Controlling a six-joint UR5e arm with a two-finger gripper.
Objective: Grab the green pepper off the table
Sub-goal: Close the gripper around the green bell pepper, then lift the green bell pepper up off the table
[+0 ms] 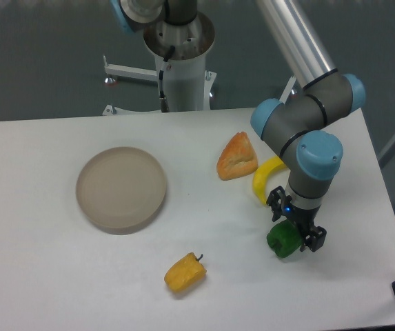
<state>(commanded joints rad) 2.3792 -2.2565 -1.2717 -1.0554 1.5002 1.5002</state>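
Table (59, 289): white, wide, under everything. My arm (307, 131) reaches down over right side. Plate (121, 187): round, beige-grey, left of centre, bare. Bread wedge (237, 157) and banana (265, 178) near my wrist, banana partly hidden. Yellow pepper (185, 272) front centre, well apart. Green pepper (284, 241) at right, between my fingers. My gripper (295, 233): fingers clamped on green pepper; lifted or resting, cannot tell.
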